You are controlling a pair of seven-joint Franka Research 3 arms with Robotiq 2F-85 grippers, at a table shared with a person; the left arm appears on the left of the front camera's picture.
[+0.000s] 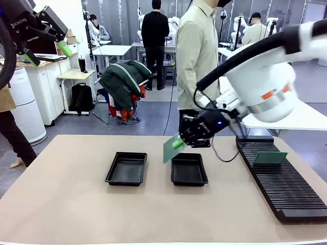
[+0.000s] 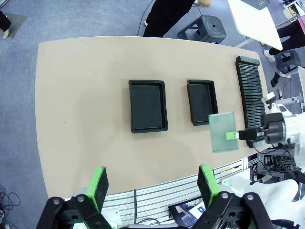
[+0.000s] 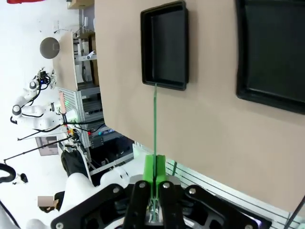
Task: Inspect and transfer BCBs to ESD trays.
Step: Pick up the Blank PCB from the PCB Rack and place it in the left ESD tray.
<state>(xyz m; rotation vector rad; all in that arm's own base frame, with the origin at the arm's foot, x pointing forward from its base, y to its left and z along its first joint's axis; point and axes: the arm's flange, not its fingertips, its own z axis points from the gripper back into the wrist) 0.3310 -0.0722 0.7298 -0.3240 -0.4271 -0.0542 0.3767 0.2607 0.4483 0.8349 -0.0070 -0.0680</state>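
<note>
My right gripper [image 1: 180, 143] is shut on the edge of a thin green BCB [image 1: 171, 149], which hangs tilted in the air by the right ESD tray [image 1: 189, 171]. The left ESD tray [image 1: 126, 169] holds nothing. From above, the held BCB [image 2: 222, 132] sits beside the right tray [image 2: 201, 96], and the other tray [image 2: 148, 106] lies further along. The right wrist view shows the BCB [image 3: 154, 124] edge-on between my right gripper's [image 3: 154, 168] pads, with both trays [image 3: 164, 45] [image 3: 271, 52] below. My left gripper [image 2: 152, 185] hangs open, high above the table [image 1: 46, 53].
A long black slotted rack [image 1: 278, 178] lies along the table's right side with another green board [image 1: 270, 157] standing in it. A person [image 1: 196, 56] stands at the far edge of the table. Bare tabletop [image 1: 76, 209] spreads around the trays.
</note>
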